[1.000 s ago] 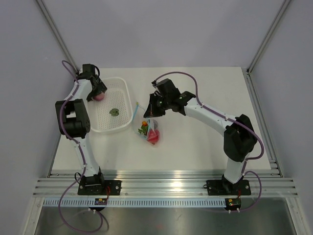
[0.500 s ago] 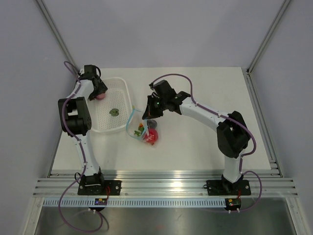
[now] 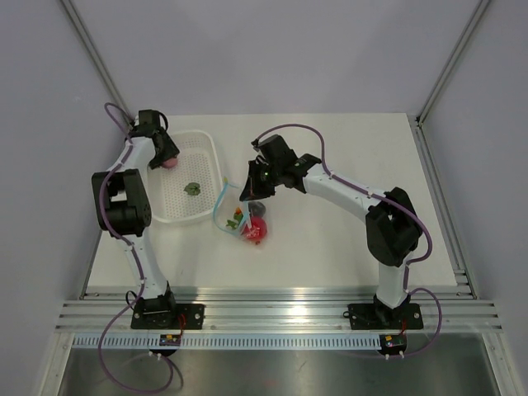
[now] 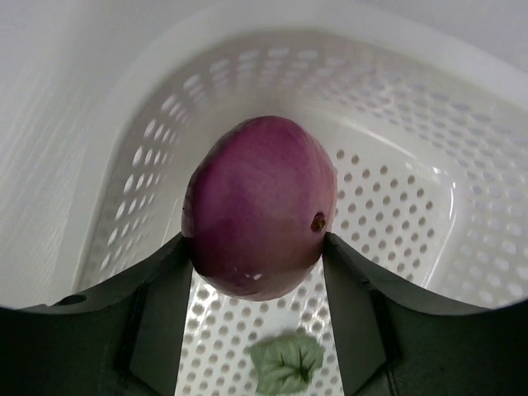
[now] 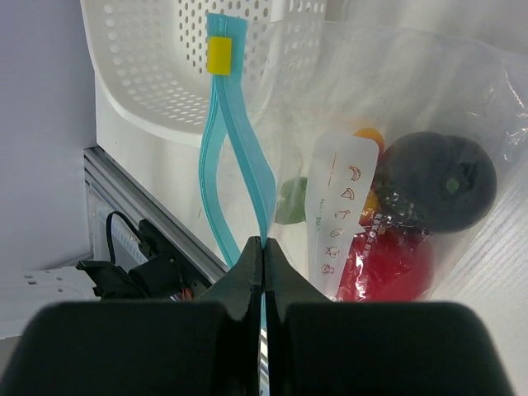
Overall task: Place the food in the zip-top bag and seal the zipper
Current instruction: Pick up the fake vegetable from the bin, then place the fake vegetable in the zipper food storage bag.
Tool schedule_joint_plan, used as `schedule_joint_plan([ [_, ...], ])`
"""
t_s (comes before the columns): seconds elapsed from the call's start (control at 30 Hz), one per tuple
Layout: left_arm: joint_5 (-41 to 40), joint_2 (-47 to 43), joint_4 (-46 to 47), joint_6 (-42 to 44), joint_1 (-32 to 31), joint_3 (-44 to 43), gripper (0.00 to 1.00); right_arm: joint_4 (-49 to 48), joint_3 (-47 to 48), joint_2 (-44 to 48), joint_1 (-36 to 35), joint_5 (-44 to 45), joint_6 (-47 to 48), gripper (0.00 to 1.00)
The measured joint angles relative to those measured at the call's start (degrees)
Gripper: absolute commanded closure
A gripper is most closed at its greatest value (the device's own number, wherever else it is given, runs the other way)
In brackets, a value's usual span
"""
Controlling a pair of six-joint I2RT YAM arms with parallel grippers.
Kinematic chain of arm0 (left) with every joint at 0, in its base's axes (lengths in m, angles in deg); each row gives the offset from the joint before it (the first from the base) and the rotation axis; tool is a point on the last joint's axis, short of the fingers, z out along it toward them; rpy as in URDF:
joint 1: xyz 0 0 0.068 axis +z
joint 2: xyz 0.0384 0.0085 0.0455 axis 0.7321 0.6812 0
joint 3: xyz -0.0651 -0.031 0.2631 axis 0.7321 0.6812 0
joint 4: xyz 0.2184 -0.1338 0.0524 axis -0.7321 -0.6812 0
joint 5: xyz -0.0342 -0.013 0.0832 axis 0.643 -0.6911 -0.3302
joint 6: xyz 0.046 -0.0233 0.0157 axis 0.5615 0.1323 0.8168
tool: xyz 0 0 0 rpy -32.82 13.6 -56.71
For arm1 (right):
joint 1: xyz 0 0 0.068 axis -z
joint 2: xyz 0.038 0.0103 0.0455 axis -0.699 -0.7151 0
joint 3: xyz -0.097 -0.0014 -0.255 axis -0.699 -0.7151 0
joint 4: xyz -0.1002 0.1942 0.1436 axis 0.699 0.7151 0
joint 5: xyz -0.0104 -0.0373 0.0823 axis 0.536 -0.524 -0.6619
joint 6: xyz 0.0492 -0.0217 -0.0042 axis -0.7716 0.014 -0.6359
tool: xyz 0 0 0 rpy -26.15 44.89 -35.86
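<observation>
The pink piece [image 4: 260, 210] sits in the far left corner of the basket [image 4: 140, 165], and the left fingers [image 4: 157, 322] have narrowed around it over the last second. They now lie against both of its flanks, so the grip looks only just made. The leaf [image 4: 286, 361] lies loose on the basket floor nearer the middle. Both pieces are not yet in the bag.

The bag [image 5: 429, 99] lies on the bench [image 3: 330, 247] just beside the basket's right rim. The red piece [image 5: 388, 264] and a dark round piece [image 5: 441, 181] are already inside it. The right fingers [image 5: 243, 280] are closed flat on one lip of the zipper [image 5: 213, 157]. A second ago the bag lay a little further right, and the right arm has since drawn its mouth toward the basket. My judgement is that this sets up a short carry for the pink piece.

The overhead view shows the layout, but there the pink piece is only a dot under the left wrist. The left wrist view shows the contact on both of its sides. The right wrist view shows that the two blue lips bow apart above the pinch, so the mouth is open. It also shows the yellow slider [image 5: 219, 56] parked at the far end, so the seal is not begun.
</observation>
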Motion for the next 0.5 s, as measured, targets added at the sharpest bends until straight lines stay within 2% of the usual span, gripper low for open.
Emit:
schedule_joint_plan([
  [0.13,0.7,-9.0,-0.4,1.1,-0.7,6.3,0.62,0.0,-0.3,0.0,0.0,1.0,-0.2,1.0],
  [0.33,1.9,-27.6,-1.0,2.5,-2.8,16.7,0.63,0.1,-0.3,0.0,0.0,3.4,-0.2,1.0],
  [0.5,3.7,-38.8,-2.9,4.3,-6.9,20.4,0.62,0.4,-0.1,0.0,0.0,4.8,-0.2,1.0],
])
